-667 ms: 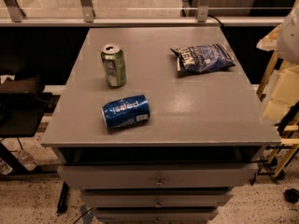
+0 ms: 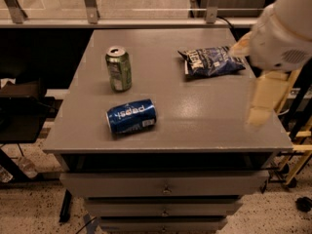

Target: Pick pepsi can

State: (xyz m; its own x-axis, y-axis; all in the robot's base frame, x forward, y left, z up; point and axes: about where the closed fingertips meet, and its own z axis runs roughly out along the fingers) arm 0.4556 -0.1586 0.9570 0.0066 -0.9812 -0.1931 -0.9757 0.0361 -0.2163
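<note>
The pepsi can is blue with white "pepsi" lettering. It lies on its side near the front left of the grey table top. My gripper hangs at the right edge of the table, blurred, well to the right of the can and above the surface. The white arm housing above it covers part of the table's right edge. Nothing is seen in the gripper.
A green can stands upright behind the pepsi can. A dark blue chip bag lies at the back right, close to my arm. Drawers sit under the table top. A dark chair stands to the left.
My arm and gripper have moved left, in over the table's right edge, and fill more of the view. The cans and the bag have not moved on the table.
</note>
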